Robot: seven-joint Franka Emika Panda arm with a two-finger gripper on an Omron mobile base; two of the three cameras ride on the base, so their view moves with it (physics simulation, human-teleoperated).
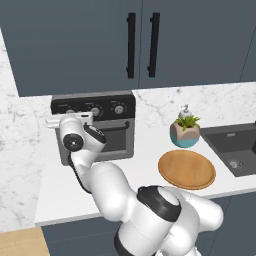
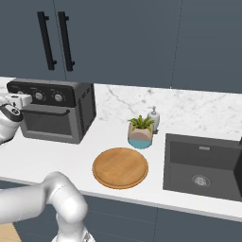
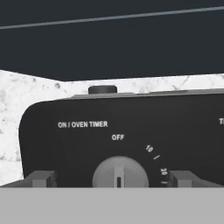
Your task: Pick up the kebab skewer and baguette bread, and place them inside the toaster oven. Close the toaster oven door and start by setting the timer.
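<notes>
The hand (image 3: 116, 178) is spread wide, one fingertip on each side of the timer knob (image 3: 119, 171). The knob's mark points at OFF. The toaster oven door (image 2: 47, 122) is shut.

Grey toaster oven (image 1: 100, 131) with black panel, white counter (image 2: 56, 156), tan round wooden plate (image 2: 120, 168), dark-blue cabinets (image 1: 75, 40).

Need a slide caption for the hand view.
Open gripper straddles the timer knob, still pointing at OFF, on the toaster oven panel.

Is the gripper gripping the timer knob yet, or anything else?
Nothing is held. The gripper is open, its fingertips standing apart on either side of the timer knob on the toaster oven, not closed on it.
</notes>
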